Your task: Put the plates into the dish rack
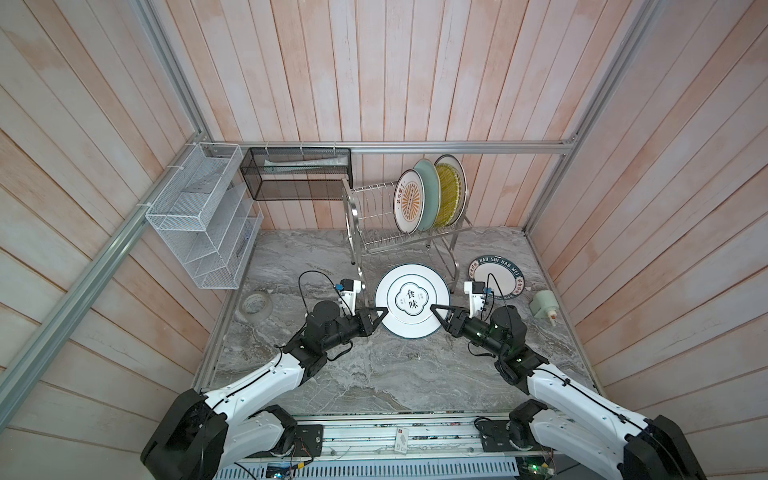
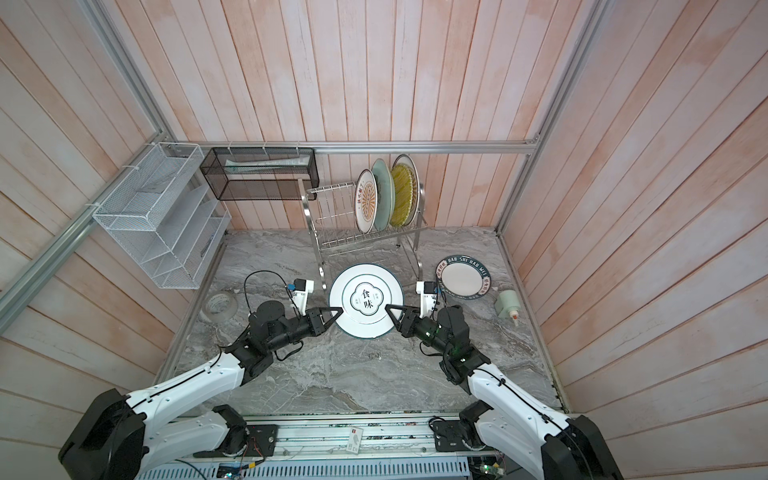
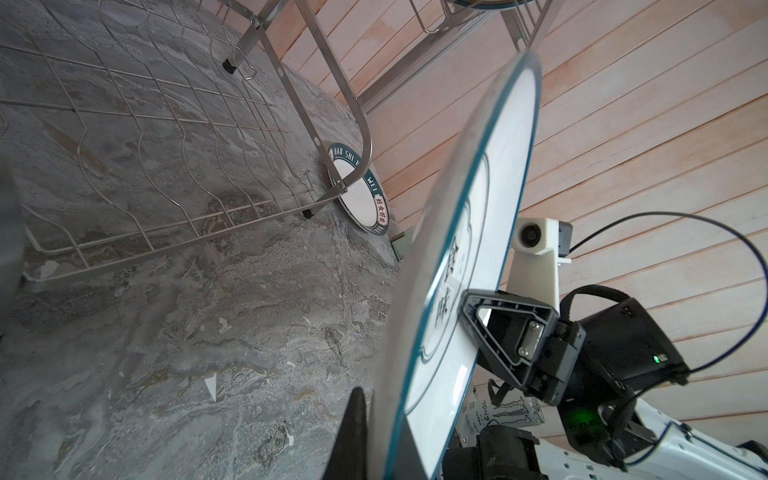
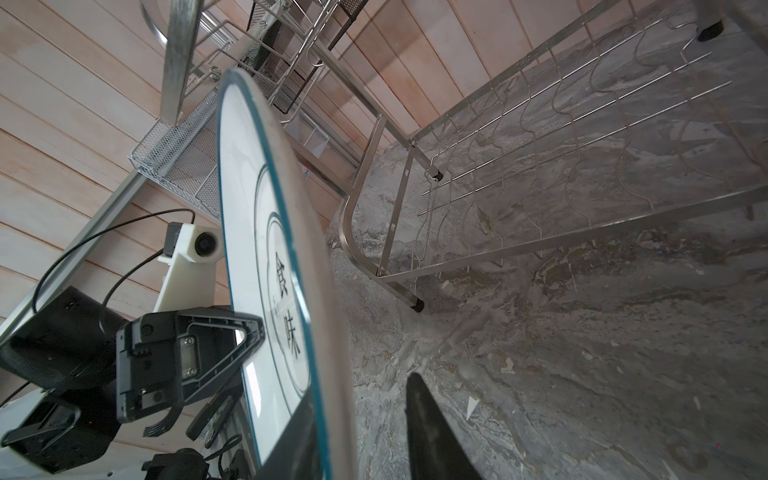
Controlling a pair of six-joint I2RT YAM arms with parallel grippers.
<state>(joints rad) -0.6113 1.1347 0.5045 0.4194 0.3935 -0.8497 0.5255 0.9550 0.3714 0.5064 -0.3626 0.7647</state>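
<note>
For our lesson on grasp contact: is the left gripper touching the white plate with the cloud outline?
Touching. The right wrist view shows the left gripper clamped on the cloud plate, one finger flat against its face.

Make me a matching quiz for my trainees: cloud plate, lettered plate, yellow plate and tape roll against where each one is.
Things:
1 cloud plate
2 lettered plate
3 yellow plate
4 tape roll

Places:
A standing in the rack
B by the table's left edge
C in the left gripper
D flat on the table, right of the rack

Pairs: 1-C; 2-D; 3-A; 4-B
</note>
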